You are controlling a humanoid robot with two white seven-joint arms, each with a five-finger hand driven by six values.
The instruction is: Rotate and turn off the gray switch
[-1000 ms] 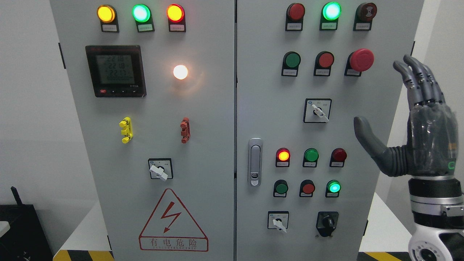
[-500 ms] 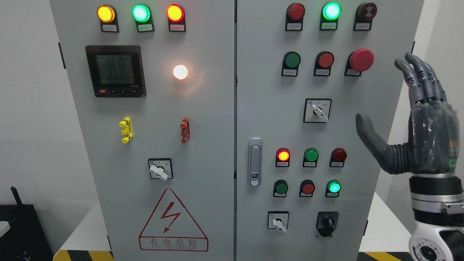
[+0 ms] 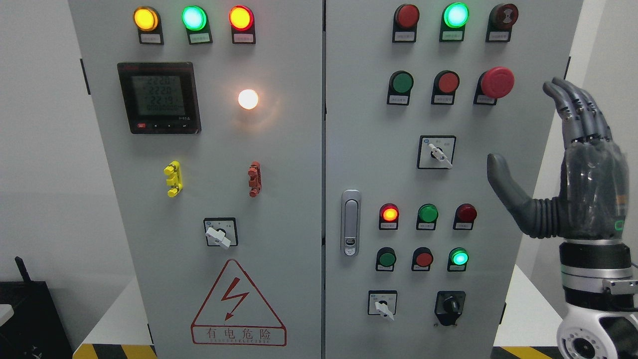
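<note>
Control cabinet (image 3: 349,124) with the right hand (image 3: 583,184) raised at its 3 o'clock edge, fingers extended, thumb splayed, holding nothing. The nearest gray switch (image 3: 438,153) sits at 9 o'clock from the thumb, apart from it, lever pointing toward 4 o'clock. The lever is probably rigid, light and detented; pinch its flat sides.

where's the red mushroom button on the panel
In the head view, the red mushroom button sits on the right door's second row, at the right end beside a red round button.
</note>
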